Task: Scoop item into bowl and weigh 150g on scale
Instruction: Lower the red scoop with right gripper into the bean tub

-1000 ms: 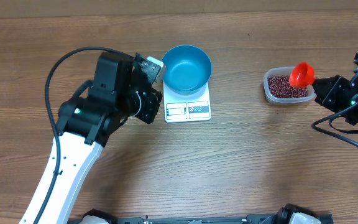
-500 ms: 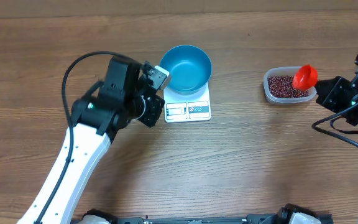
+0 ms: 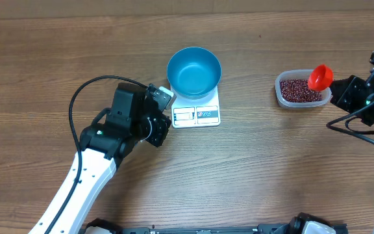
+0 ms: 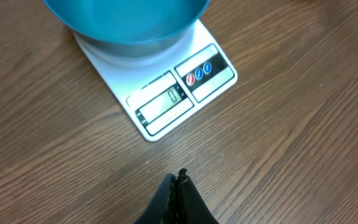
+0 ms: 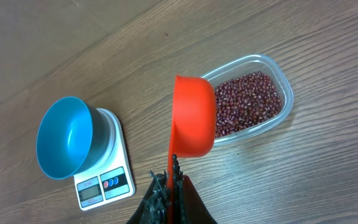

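Observation:
The blue bowl [image 3: 194, 70] [image 4: 126, 22] [image 5: 64, 137] stands on the white scale [image 3: 197, 114] [image 4: 166, 102] [image 5: 107, 180], and nothing shows inside it. The beans [image 3: 297, 90] [image 5: 247, 99] fill a clear tub at the right. My right gripper [image 3: 341, 92] [image 5: 169, 174] is shut on the handle of a red scoop [image 3: 319, 77] [image 5: 193, 115]. The scoop's cup hangs over the tub's near right edge. My left gripper [image 3: 165, 96] [image 4: 178, 179] is shut with nothing in it, just left of the scale's display end above the wood.
The clear plastic tub [image 3: 283, 97] [image 5: 281, 78] sits on the wooden table [image 3: 258, 162] at the right, well apart from the scale. The left arm's black cable [image 3: 83, 97] loops over the table to the left.
My left arm has drawn back from the bowl's rim toward the table's front. The red scoop has shifted slightly right over the tub.

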You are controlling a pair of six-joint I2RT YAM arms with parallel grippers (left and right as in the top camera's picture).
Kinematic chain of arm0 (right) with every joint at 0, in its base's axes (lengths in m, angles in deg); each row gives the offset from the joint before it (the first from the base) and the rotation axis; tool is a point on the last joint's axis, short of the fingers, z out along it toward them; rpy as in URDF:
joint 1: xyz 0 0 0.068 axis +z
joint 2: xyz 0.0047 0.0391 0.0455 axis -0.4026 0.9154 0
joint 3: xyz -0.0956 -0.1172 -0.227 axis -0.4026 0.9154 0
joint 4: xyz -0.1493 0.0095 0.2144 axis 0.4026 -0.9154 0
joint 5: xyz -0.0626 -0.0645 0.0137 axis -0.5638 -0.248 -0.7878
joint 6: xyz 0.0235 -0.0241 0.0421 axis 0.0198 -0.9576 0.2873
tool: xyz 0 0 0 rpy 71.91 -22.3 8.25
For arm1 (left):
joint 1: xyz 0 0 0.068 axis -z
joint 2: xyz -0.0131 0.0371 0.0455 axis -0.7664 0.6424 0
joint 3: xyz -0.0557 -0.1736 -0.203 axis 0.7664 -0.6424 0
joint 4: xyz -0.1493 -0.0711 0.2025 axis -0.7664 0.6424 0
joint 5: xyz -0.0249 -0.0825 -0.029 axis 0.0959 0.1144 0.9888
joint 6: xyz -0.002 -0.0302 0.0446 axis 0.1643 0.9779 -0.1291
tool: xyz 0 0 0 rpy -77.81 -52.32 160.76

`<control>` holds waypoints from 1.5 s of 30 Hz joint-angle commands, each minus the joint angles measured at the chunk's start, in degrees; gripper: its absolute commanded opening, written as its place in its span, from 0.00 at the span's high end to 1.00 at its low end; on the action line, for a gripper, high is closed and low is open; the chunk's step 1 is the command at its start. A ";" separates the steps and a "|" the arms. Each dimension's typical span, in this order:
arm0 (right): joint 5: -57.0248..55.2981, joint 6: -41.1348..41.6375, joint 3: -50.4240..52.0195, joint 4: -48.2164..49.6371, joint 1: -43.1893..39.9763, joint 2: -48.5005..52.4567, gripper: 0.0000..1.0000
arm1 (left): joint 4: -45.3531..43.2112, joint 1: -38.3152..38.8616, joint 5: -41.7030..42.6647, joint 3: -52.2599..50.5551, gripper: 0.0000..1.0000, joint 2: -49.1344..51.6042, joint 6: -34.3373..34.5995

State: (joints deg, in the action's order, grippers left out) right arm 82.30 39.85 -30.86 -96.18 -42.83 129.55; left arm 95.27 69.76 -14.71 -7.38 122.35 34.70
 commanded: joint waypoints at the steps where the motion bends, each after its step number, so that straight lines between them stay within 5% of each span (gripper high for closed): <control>1: -0.55 -0.48 -1.73 0.39 -0.15 0.09 0.96 | -0.68 -0.31 -0.48 -0.31 0.96 0.66 -2.34; 3: -0.57 -0.52 -1.73 0.46 -0.15 0.09 0.96 | -0.85 -0.31 -1.16 -0.31 0.90 0.76 -2.34; 5: -0.57 -0.68 -1.73 0.42 -0.15 0.09 0.97 | -0.83 -0.31 -1.95 -0.31 0.47 0.76 -2.32; 8: -0.57 -0.68 -1.73 0.42 -0.15 0.09 0.96 | -0.70 -0.31 -2.43 -0.31 0.00 0.76 -2.34; 45: -1.22 -1.99 -1.73 1.01 -0.15 0.09 0.96 | -0.72 -0.31 -4.92 -0.31 0.01 0.76 -7.67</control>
State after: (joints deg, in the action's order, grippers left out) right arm 81.42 38.61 -30.86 -95.48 -42.83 129.68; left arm 94.59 69.76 -19.26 -7.38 122.81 28.72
